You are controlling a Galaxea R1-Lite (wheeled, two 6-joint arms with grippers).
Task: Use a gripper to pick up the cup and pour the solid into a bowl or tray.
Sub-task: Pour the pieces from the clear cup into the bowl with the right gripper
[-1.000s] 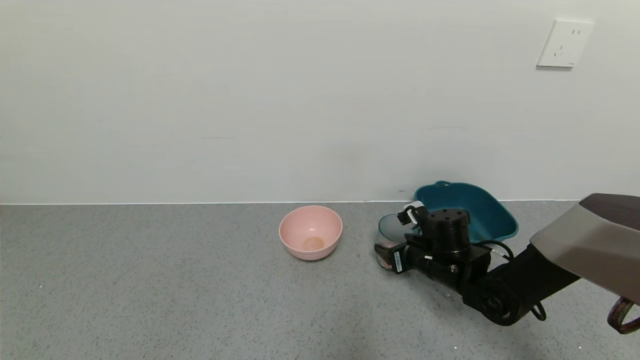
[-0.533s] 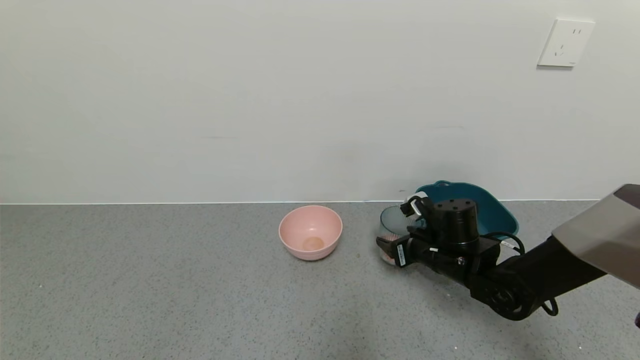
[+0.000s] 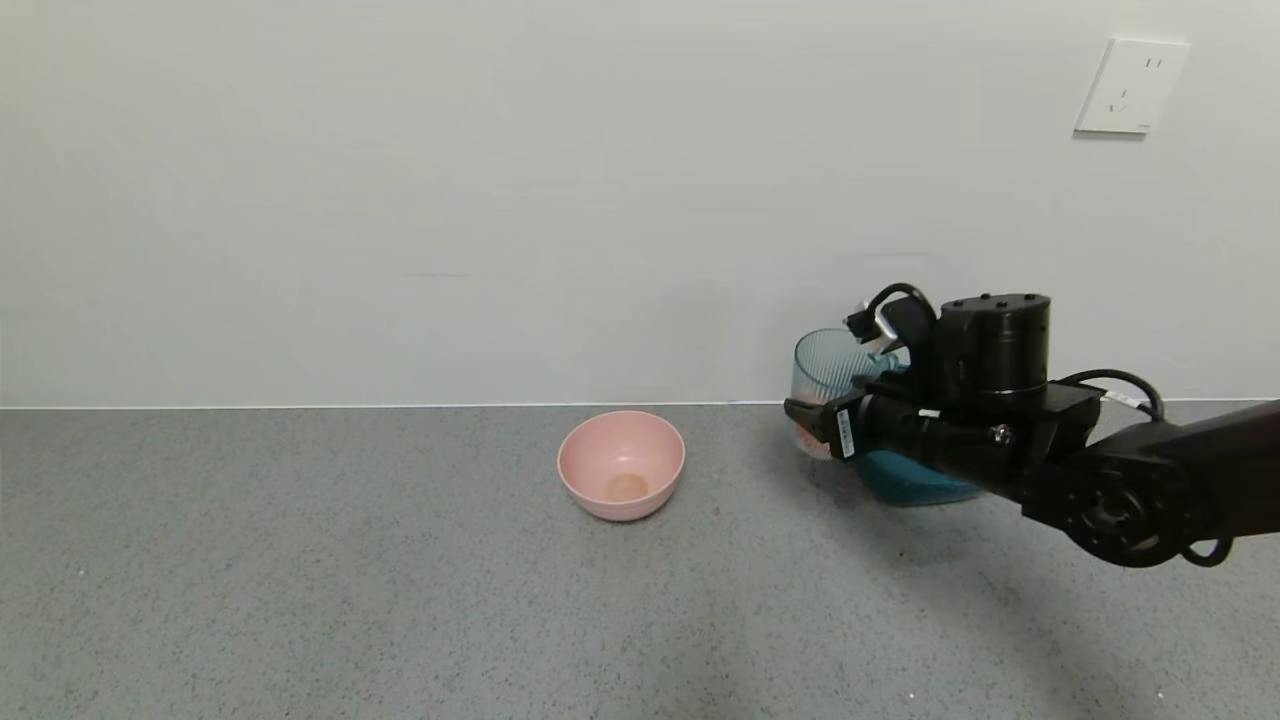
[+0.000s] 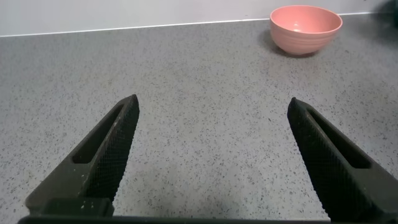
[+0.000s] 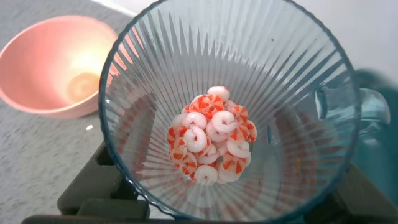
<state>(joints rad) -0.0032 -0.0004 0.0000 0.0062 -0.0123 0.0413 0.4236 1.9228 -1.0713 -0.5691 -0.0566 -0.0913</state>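
My right gripper (image 3: 832,408) is shut on the cup (image 3: 826,365), a ribbed translucent pale blue mug, and holds it upright in the air above the table. In the right wrist view the cup (image 5: 155,68) fills the picture, and the solid (image 5: 211,140), a heap of small red-orange and white round pieces, lies at its bottom. The dark teal basin (image 3: 905,482) stands on the table behind and below the arm, mostly hidden by it. My left gripper (image 4: 212,106) is open and empty over bare table; it does not show in the head view.
A round pink bowl (image 3: 621,465) stands on the grey speckled table left of the cup; it also shows in the left wrist view (image 4: 305,28) and the right wrist view (image 5: 50,62). A white wall runs close behind the basin.
My right gripper has lifted the cup off the table and carried it up and a little to the right, in front of the teal basin. The pink bowl has not moved.
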